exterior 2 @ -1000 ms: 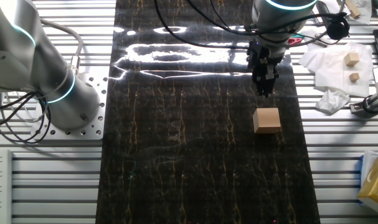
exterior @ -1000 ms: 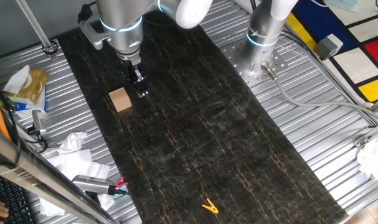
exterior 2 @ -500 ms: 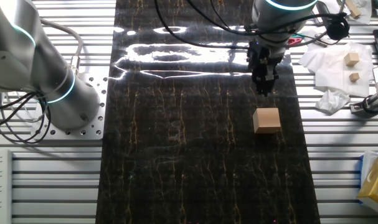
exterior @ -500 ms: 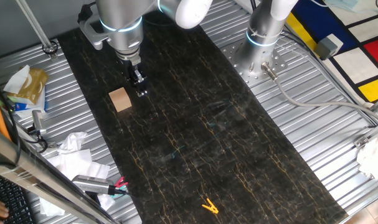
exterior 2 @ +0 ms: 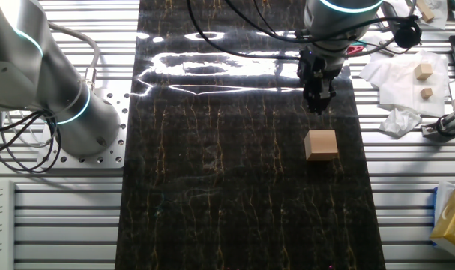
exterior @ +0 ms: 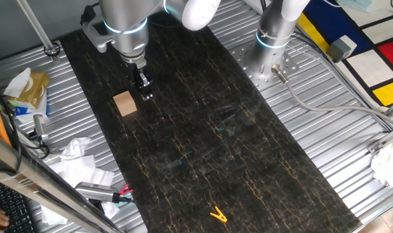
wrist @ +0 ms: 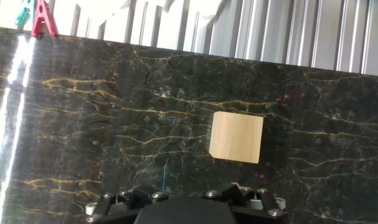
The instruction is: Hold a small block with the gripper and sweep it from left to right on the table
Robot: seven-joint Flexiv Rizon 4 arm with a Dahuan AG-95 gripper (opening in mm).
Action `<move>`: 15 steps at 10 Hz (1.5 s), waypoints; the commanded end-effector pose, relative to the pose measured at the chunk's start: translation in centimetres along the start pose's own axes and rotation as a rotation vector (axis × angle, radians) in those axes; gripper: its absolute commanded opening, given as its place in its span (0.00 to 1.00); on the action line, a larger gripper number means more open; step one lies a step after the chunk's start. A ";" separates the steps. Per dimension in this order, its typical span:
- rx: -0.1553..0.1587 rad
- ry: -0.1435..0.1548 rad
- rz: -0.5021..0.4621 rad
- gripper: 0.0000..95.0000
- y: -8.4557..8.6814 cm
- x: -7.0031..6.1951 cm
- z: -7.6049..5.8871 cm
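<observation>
My small black two-fingered gripper (exterior: 145,92) hangs from my thick silver arm with its light-blue ring (exterior: 124,27) over the long black marble-patterned table with thin gold veins (exterior: 202,129). The small light tan wooden cube with plain faces (exterior: 124,103) lies on that surface, apart from my fingertips. In one fixed view it sits just beside the gripper, toward the ribbed silver metal border (exterior: 86,123). In the other fixed view the gripper (exterior 2: 318,103) stands nearer the far end of the table (exterior 2: 212,165) and the cube (exterior 2: 321,145) lies nearer the camera, near the table's right edge.

In the hand view the cube (wrist: 236,137) rests flat on the table (wrist: 101,124), ahead of the gripper body at the lower edge. Nothing is held between my fingers. They are partly spread, though both fixed views show them only as one dark, narrow tip.

A tiny yellow clip (exterior: 217,214) lies on the table well apart from the cube. My silver arm's base (exterior: 272,39) stands on the ribbed metal beside the table.
</observation>
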State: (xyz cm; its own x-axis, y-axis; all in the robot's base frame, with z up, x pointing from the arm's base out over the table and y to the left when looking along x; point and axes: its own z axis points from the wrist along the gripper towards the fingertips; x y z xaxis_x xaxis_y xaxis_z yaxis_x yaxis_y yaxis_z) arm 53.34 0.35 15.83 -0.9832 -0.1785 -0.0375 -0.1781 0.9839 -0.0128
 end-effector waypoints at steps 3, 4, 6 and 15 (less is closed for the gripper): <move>0.005 -0.002 -0.003 0.60 0.1 -0.1 0.3; 0.006 -0.002 -0.008 0.80 0.1 -0.1 0.3; 0.006 -0.003 -0.003 0.80 0.1 -0.1 0.3; 0.005 -0.008 0.002 0.60 0.1 -0.6 0.1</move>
State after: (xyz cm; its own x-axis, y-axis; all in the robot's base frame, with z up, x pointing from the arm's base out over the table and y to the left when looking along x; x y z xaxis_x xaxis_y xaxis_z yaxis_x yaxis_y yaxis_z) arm 53.92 0.52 15.69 -0.9832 -0.1769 -0.0454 -0.1762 0.9842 -0.0183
